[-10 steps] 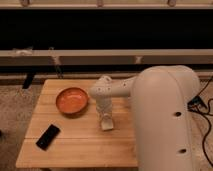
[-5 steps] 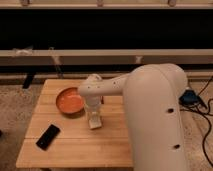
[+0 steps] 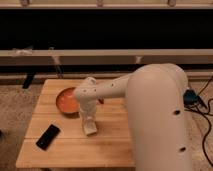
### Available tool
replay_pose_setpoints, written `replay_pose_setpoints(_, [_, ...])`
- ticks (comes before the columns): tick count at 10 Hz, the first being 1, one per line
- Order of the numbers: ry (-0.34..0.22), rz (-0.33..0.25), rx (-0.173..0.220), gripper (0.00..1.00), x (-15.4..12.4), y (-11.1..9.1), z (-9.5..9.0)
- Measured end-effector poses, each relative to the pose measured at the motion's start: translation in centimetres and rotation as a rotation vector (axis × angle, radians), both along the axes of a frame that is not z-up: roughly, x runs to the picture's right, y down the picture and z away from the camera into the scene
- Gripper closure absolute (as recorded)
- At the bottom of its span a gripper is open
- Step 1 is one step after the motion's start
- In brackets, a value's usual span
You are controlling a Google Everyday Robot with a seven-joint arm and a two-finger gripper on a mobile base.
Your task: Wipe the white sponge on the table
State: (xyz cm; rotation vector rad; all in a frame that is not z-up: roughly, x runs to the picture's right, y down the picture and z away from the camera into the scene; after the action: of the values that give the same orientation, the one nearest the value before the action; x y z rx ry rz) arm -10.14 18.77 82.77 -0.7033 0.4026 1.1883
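Note:
The white sponge lies flat on the light-wood table, left of its middle. My gripper points straight down and is shut on the sponge, pressing it against the planks. The white arm reaches in from the right and hides the table's right part.
An orange bowl stands just behind and left of the gripper. A black phone lies near the front left corner. A blue box and cables lie on the floor at the right. A dark bench or rail runs behind the table.
My gripper has slid the sponge leftward across the table, from near the middle to just in front of the orange bowl, and a little toward the front.

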Motion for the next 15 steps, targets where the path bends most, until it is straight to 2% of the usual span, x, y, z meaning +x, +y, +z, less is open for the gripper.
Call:
replay_pose_setpoints(2, [0.013,0.014,-0.011,1.0,1.0,0.7,-1.5])
replay_pose_setpoints(4, [0.059,0.051,-0.022,0.93,2.7,1.2,-2.3])
replay_pose_setpoints(6, [0.147,0.117,-0.035,0.7,6.0,1.1,-2.3])
replay_pose_setpoints(7, [0.167,0.135,-0.037,0.63,6.7,0.9,-2.1])
replay_pose_setpoints(9, [0.207,0.169,-0.04,0.4,7.8,0.3,-1.4])
replay_pose_setpoints(11, [0.234,0.205,-0.033,0.23,8.9,-0.6,-0.6])
replay_pose_setpoints(13, [0.242,0.225,-0.016,0.2,10.1,-2.0,0.4])
replay_pose_setpoints(15, [0.218,0.219,0.007,0.2,9.3,-2.6,0.7])
